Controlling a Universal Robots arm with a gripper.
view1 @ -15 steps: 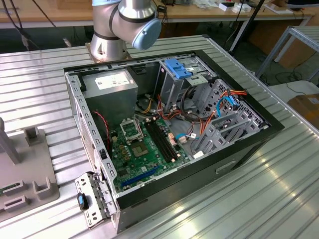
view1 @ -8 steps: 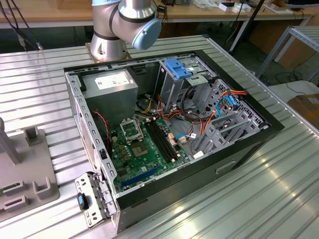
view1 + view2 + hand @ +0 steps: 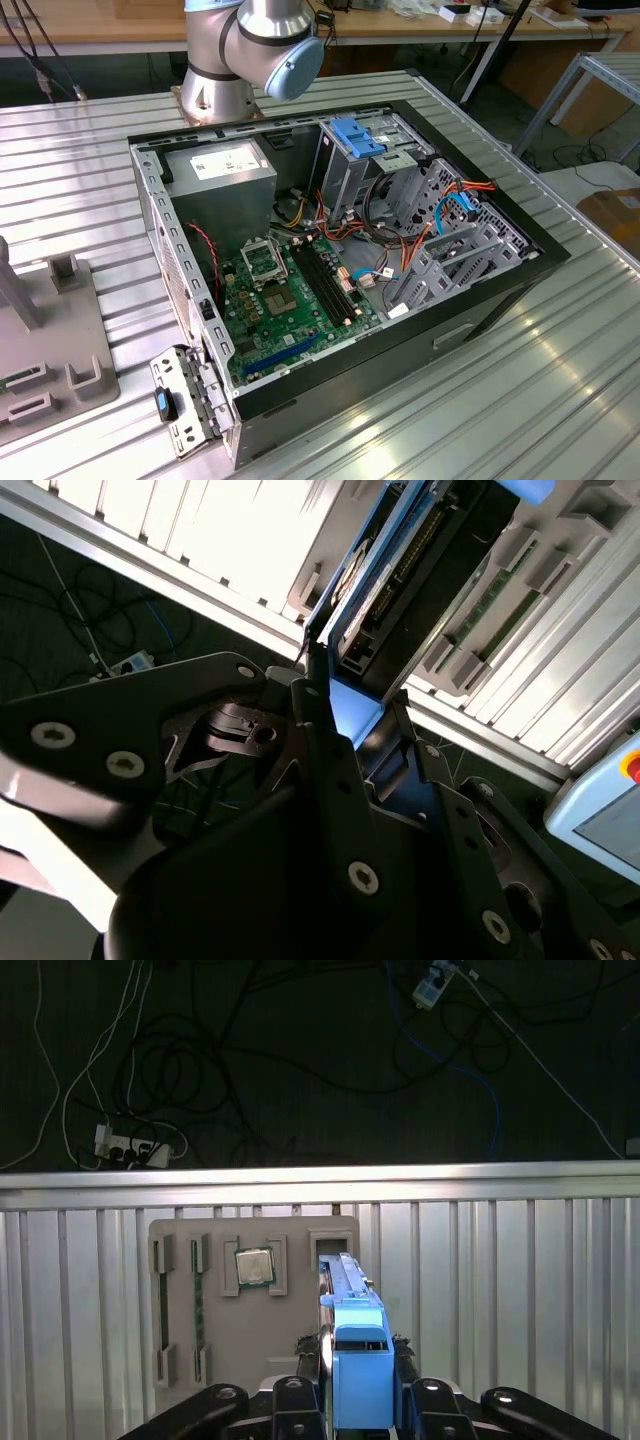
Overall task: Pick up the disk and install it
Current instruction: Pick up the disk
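Judging the job as about half done: the pick-up looks made, and the install is all left to do. The biggest thing in front of me is the table. On it lies the open computer case. The case holds a motherboard, a grey power supply in its far corner, and a drive cage with a blue latch on top. As far as I can tell, the disk is not in there. At the exterior view's left of the case sits a grey holder tray.

In the first wrist view my claw is closed on the disk. The disk stands on edge between the fingers, blue rail toward the camera, directly over what I take to be that same tray. I cannot tell whether its lower edge is clear of the tray's slot or sits in it. Just beside the disk, one pocket of the tray holds a small square chip.
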